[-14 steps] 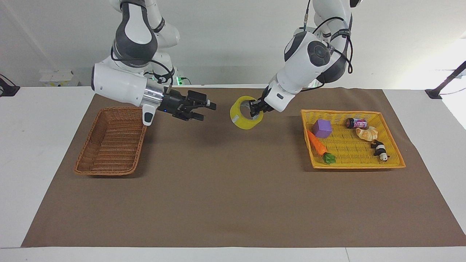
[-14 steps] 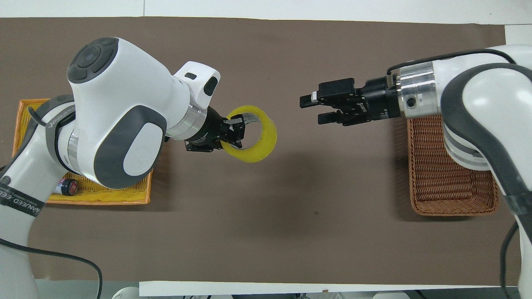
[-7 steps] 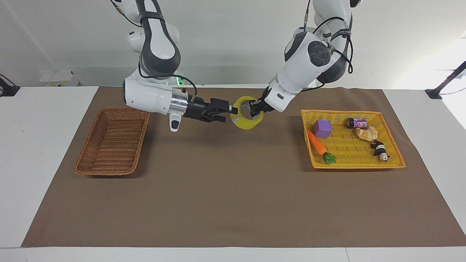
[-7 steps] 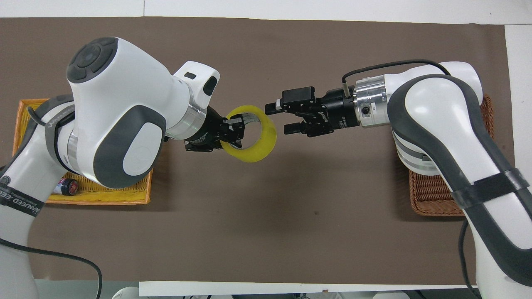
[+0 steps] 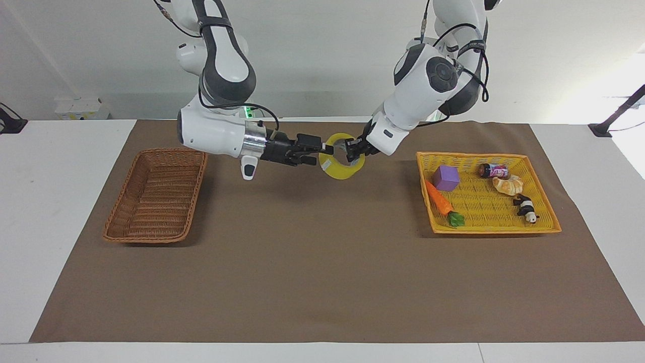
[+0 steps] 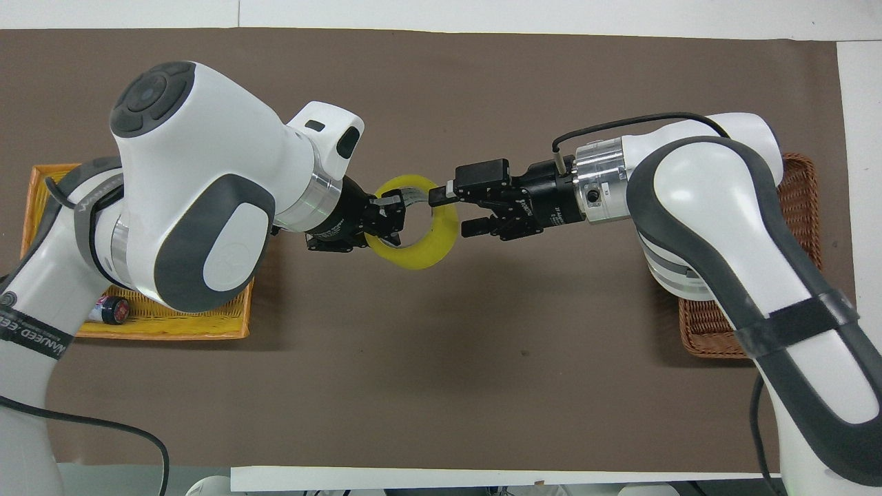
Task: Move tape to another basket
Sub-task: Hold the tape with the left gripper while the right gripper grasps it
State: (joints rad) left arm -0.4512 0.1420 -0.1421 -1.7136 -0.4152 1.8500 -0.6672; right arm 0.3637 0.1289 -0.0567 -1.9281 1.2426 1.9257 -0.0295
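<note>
I see a white bench [image 5: 60,212] under a brown mat [image 5: 322,272], with a plain pale wall [image 5: 322,60] along its robot end and bright light toward the left arm's end.

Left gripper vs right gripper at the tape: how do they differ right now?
The left gripper is shut on the wall of the translucent yellow packing tape roll; the right gripper is open, its fingers either side of the roll's other wall, not yet closed. Both are in the air over the brown mat.
</note>
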